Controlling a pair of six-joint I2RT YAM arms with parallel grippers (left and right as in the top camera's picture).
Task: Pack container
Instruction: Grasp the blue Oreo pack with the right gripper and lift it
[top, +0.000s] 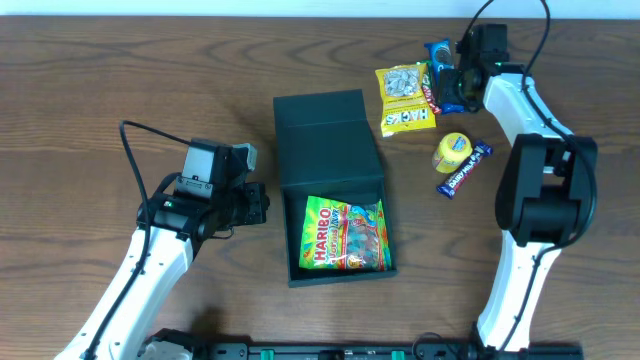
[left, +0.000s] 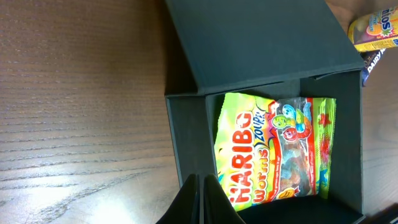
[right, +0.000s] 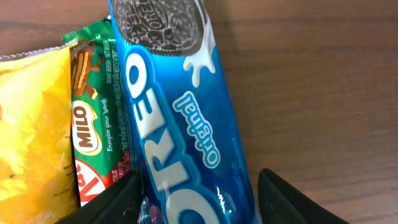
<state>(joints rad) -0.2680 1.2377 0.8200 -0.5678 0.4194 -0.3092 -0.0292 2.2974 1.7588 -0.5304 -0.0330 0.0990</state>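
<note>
Right gripper (right: 199, 198) straddles the Oreo pack (right: 177, 118), jaws apart

The dark container (top: 322, 135) sits mid-table with its flap lid laid back, and a bright Haribo bag (top: 347, 235) lies flat in the open box. The left gripper (top: 262, 205) waits close beside the box's left wall. Over on the right, the right gripper (top: 447, 88) is down at a blue Oreo pack (top: 437, 52) next to a yellow Hacks bag (top: 405, 100), with a small yellow tub (top: 452, 152) and a Dairy Milk bar (top: 464, 170) nearer.
</note>
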